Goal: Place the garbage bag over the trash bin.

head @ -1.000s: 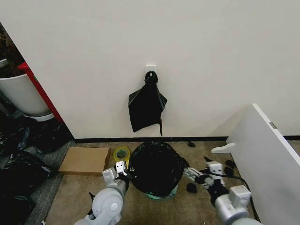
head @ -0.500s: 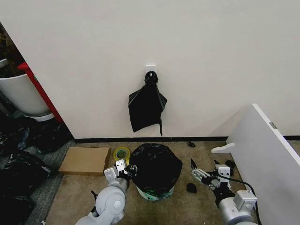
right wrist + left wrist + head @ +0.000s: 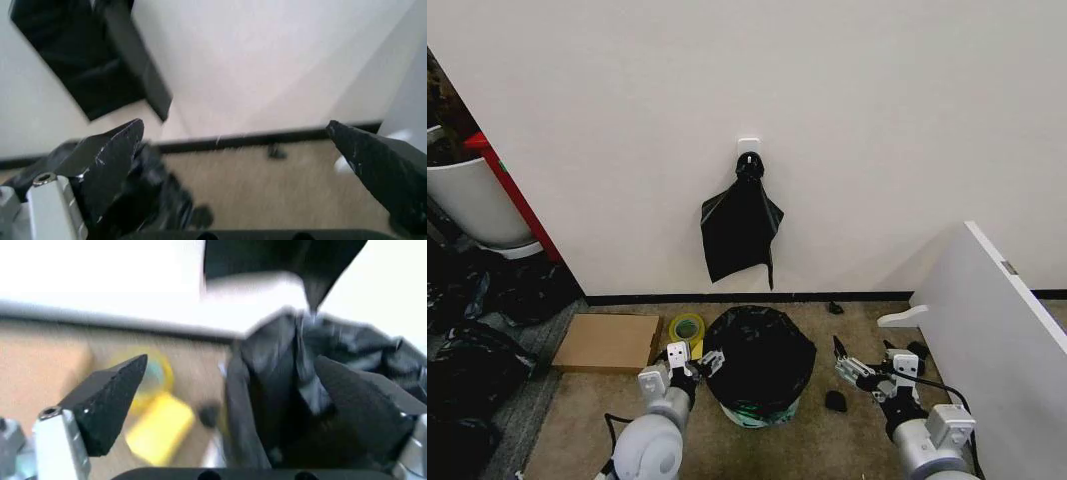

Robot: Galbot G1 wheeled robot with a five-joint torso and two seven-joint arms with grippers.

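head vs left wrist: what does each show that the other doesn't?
Head alone: the right gripper, open, off to the right of the bin, clear of it; the white hook on the wall; the cardboard sheet; the white panel; the bin's white base under the bag.
Left wrist alone: a close look at the bag's crinkled side between the left gripper's open fingers.
Both: the bag draped over the bin, the left gripper at its left side, the yellow tape roll, the hanging bag on the wall.

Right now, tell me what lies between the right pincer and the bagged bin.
Bare carpet, in the head view: the open right pincer stands apart from the garbage bag.
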